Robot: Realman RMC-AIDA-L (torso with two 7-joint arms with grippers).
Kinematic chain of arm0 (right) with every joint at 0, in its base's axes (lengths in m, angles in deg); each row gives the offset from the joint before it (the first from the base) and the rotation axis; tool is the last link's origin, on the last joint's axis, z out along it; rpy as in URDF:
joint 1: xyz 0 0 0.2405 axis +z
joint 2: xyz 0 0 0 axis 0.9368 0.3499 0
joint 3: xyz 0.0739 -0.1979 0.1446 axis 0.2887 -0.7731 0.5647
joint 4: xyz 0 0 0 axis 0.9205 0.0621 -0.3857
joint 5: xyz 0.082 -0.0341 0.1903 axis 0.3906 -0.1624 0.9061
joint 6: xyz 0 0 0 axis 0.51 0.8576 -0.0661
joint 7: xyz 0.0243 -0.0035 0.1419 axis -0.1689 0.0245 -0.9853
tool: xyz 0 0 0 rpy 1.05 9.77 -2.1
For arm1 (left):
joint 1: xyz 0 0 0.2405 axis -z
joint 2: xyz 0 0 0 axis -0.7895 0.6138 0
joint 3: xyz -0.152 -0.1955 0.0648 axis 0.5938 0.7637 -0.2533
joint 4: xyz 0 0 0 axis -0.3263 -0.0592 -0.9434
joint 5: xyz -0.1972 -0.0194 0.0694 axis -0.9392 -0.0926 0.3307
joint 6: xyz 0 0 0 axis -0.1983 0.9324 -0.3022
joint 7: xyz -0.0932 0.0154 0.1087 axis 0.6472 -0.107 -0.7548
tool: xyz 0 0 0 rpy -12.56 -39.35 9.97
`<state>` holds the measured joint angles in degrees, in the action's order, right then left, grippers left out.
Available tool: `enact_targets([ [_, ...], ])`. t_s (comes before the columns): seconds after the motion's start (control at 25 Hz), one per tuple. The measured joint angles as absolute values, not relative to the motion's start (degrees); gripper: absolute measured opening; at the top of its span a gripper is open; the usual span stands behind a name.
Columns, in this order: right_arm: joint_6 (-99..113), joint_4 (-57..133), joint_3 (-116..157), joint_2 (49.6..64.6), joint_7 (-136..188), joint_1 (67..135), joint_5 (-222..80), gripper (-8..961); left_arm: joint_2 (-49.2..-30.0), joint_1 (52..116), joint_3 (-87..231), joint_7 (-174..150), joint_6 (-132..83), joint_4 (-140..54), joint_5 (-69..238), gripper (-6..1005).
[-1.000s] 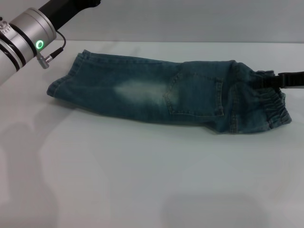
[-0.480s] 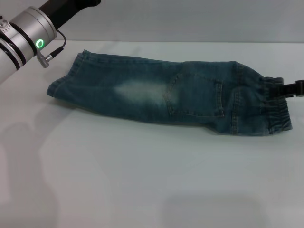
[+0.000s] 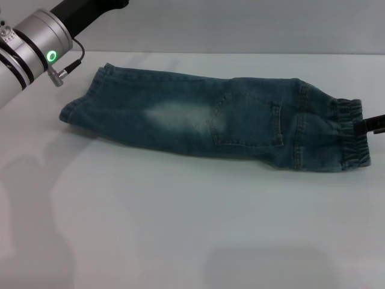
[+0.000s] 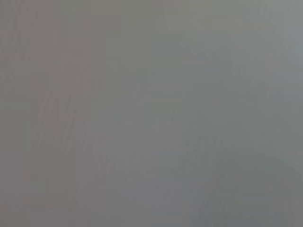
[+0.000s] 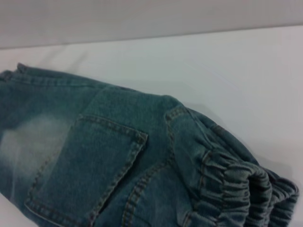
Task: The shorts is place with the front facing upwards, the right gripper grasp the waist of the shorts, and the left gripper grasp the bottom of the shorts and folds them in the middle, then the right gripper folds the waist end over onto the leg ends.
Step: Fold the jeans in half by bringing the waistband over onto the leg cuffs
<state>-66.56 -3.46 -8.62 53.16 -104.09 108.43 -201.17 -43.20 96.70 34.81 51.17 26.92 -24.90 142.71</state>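
The shorts [image 3: 198, 120] lie folded lengthwise on the white table [image 3: 180, 229], with a stitched pocket and one pale patch facing up. The ruffled waist [image 3: 349, 135] is at the right end and the bottom hems [image 3: 81, 102] at the left end. A black tip of my right gripper [image 3: 373, 124] shows at the frame's right edge, just beside the waist. The right wrist view looks down on the waist [image 5: 236, 184] and the pocket [image 5: 85, 165]. My left gripper [image 3: 90, 11] hangs above the table's far left corner, apart from the hems.
The silver left arm with its green ring light [image 3: 51, 57] crosses the upper left corner. The left wrist view shows only plain grey. Bare table surface lies in front of the shorts, with a grey wall behind.
The right gripper has drawn back to the right and slightly nearer me, to the waistband's edge. The waist has settled flat and stretched rightward. The left arm has stayed put.
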Motion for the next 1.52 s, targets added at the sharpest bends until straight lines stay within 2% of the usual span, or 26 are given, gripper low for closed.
enact_targets([
  [0.36,-66.5,-2.1,-8.8,53.9,-104.2,109.3,-201.8,567,-43.22,96.4,34.7,50.1,27.1,-25.9,140.6,844],
  [0.88,-65.6,0.2,-8.9,54.13,-103.8,109.5,-201.8,504,-43.23,96.5,34.7,49.7,27.0,-26.1,140.3,845],
  [1.04,-63.8,1.1,-8.9,54.74,-103.5,109.6,-201.8,485,-43.23,96.6,34.8,49.6,27.0,-26.1,140.3,845],
  [1.36,-60.4,1.5,-8.9,56.88,-101.3,110.6,-201.4,446,-43.22,96.9,34.6,49.1,26.7,-26.8,140.3,846],
  [1.52,-60.1,2.5,-8.9,57.14,-99.7,111.1,-201.4,363,-43.24,96.9,34.6,49.1,26.7,-26.9,140.3,846],
])
